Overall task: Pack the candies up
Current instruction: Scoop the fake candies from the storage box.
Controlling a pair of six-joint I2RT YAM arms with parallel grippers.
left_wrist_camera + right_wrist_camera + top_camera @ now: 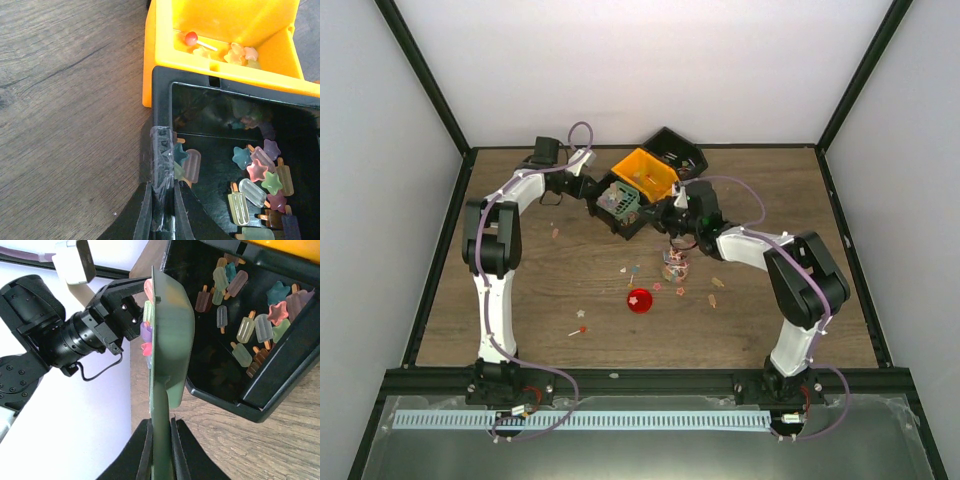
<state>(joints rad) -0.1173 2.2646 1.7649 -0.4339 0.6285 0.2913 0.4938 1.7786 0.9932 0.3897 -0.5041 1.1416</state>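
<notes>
Candies, ice-lolly and star shapes, lay about in a black bin while both grippers gripped tight.
The left gripper had its jaws pinched narrow on the bin's near wall. The right gripper was clamped on the handle of a green scoop, held over the bin with a few candies against its face. An orange bin touching the black one held a lollipop and several more. Others lay scattered on the wooden table around a small jar and a red lid.
</notes>
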